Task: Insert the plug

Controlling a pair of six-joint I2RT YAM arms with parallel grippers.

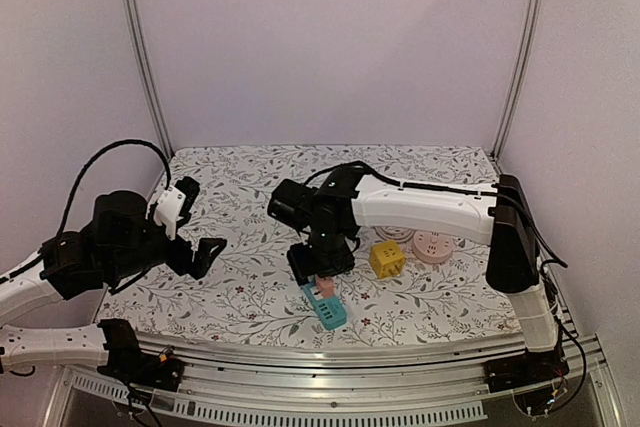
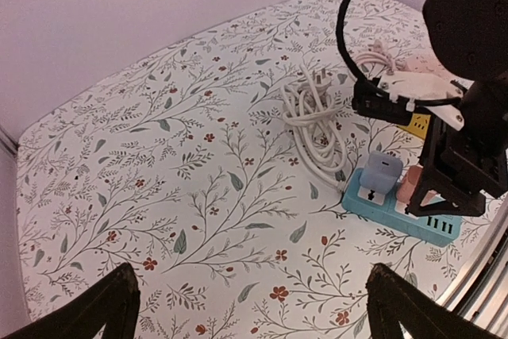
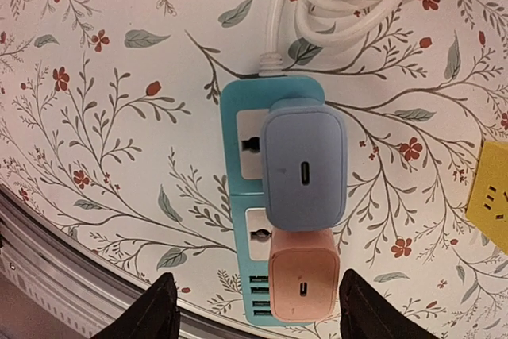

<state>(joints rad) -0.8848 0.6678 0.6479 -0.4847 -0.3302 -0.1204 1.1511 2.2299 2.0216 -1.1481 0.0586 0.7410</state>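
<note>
Two chargers sit pressed into the teal power strip (image 3: pixel 238 196), and the one I care about is the salmon-pink plug (image 3: pixel 303 271). It is a smooth, rounded block with a small oval port in its face, seated at the strip's end away from the cord. Just beside it toward the cord end, touching it edge to edge, is a larger blue-grey charger (image 3: pixel 304 160) of the same matte, soft-cornered plastic.

My right gripper (image 3: pixel 258 311) hangs over the pink plug, released: its black fingers are spread to either side with cloth showing between the left finger and the strip. I cannot tell whether the other finger grazes the plug. My left gripper (image 2: pixel 254 311) is spread wide and holds nothing, well apart from the strip over the cloth.

A glossy white cord (image 2: pixel 313 121) leaves the strip's rounded end and lies in a loose coil near it. A yellow cube socket (image 1: pixel 387 258) stands near the strip, with pale pink round pieces (image 1: pixel 432 246) beyond it that I cannot identify. Everything rests on a floral tablecloth (image 2: pixel 159 156).

Both chargers hide their prongs and most of the strip's socket faces. From above the right arm covers part of the strip.
</note>
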